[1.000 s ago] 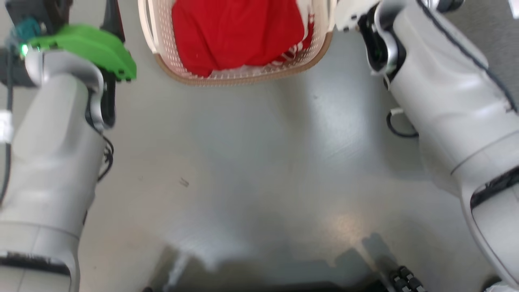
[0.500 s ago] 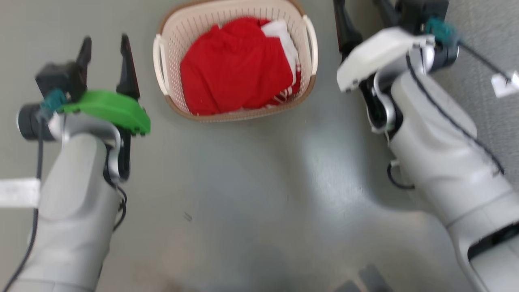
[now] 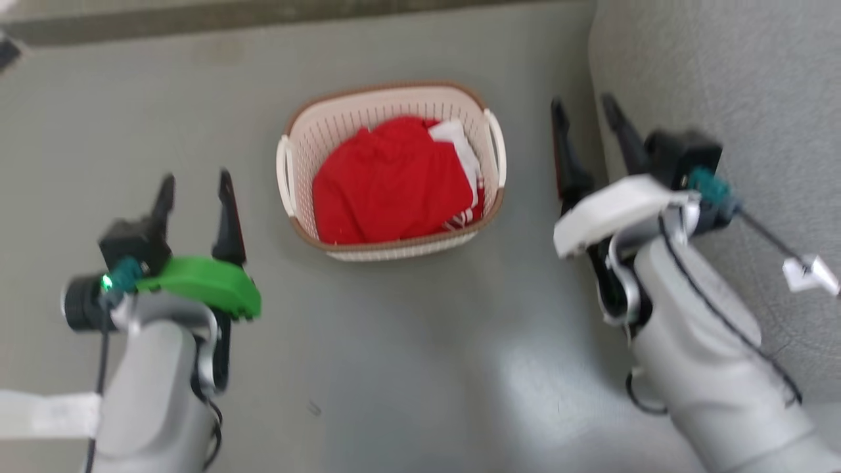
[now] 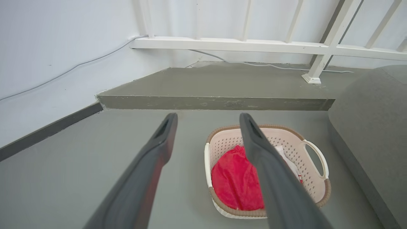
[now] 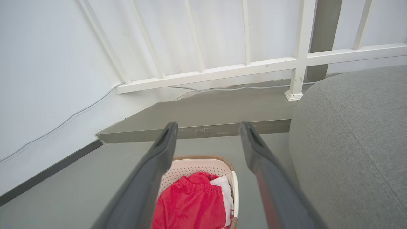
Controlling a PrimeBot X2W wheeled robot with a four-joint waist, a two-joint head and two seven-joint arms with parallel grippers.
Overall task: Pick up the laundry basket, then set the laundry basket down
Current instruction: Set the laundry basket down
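Observation:
The laundry basket (image 3: 299,141) stands on the grey floor, cream-white and perforated, with a brown rim and white side handles, holding red and white cloth. My left gripper (image 3: 196,180) is open, to the basket's left and apart from it. My right gripper (image 3: 585,105) is open too, to the basket's right, clear of the handle. In the left wrist view the basket (image 4: 313,178) lies below and right of my open left gripper (image 4: 208,117). The right wrist view has the basket (image 5: 194,163) low between the fingers of my open right gripper (image 5: 208,126).
A grey upholstered seat (image 3: 723,79) bulks at the right, close to my right arm. A raised concrete step (image 4: 216,92) runs behind the basket, with a white railing (image 5: 222,71) and white wall beyond it. A cable (image 4: 63,68) trails along the wall.
The head camera has tilted up, so the basket and both grippers sit lower in the picture and show whole. Both grippers stay open beside the basket.

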